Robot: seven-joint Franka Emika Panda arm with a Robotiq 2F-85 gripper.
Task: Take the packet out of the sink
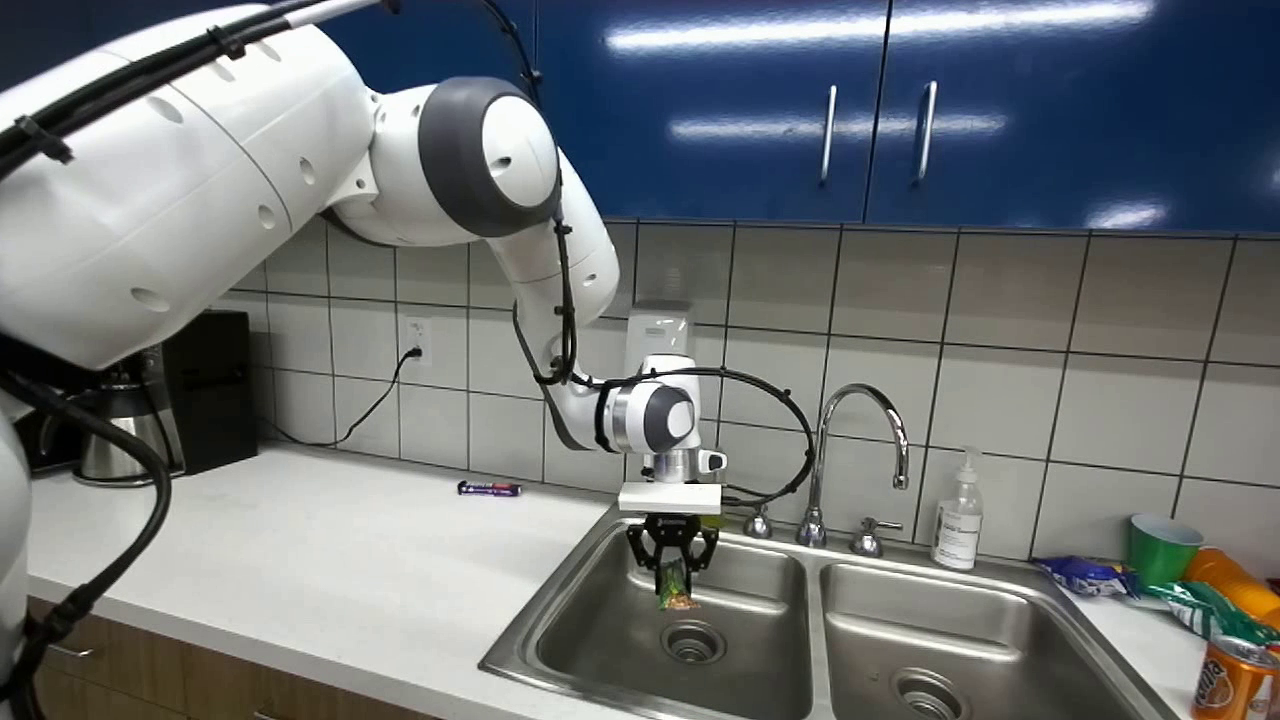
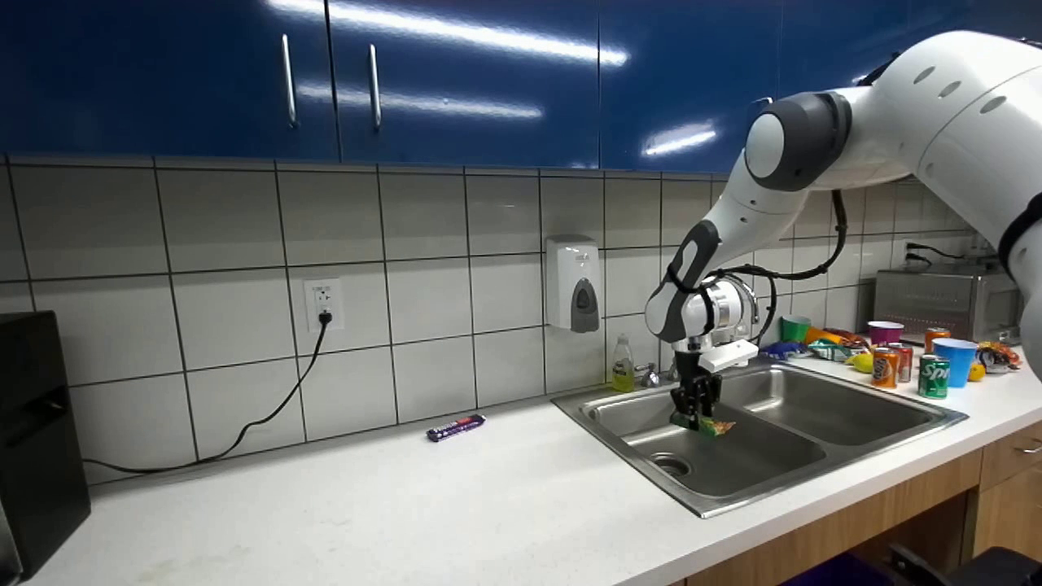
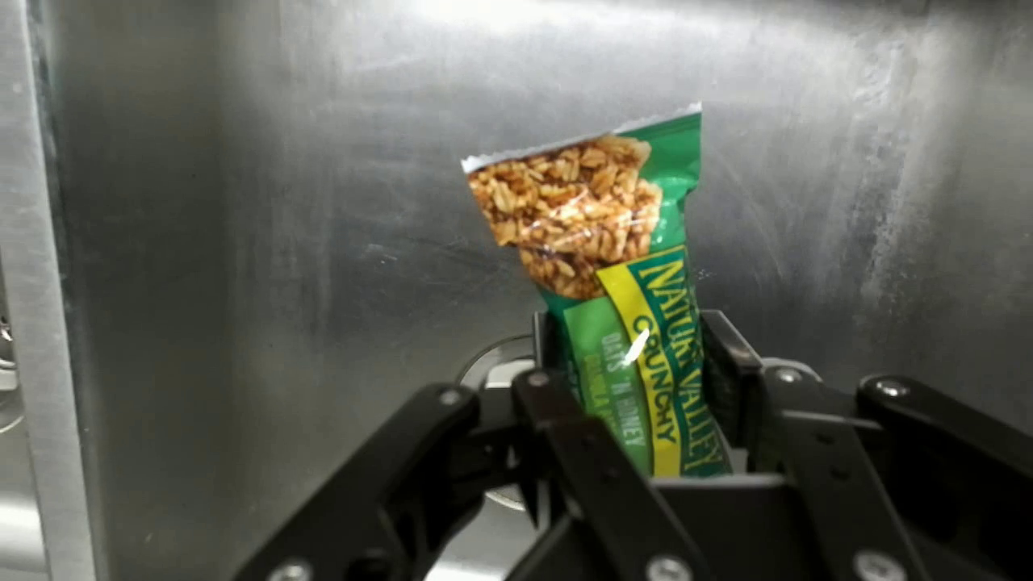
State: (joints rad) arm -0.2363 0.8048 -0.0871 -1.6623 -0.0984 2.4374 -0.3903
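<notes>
Packet (image 3: 617,290) clamped in pincer (image 3: 633,347); one end hidden in wrist view.

At seven o'clock in an exterior view lies a purple bar (image 2: 456,428); at nine, a wall outlet (image 2: 318,291) with a black plug (image 2: 325,318); at three, a white dispenser (image 2: 574,281) — and farther out, a blue cup (image 2: 956,358) beside a green can (image 2: 934,377). At four o'clock in an exterior view stands a pump bottle (image 1: 958,522).
</notes>
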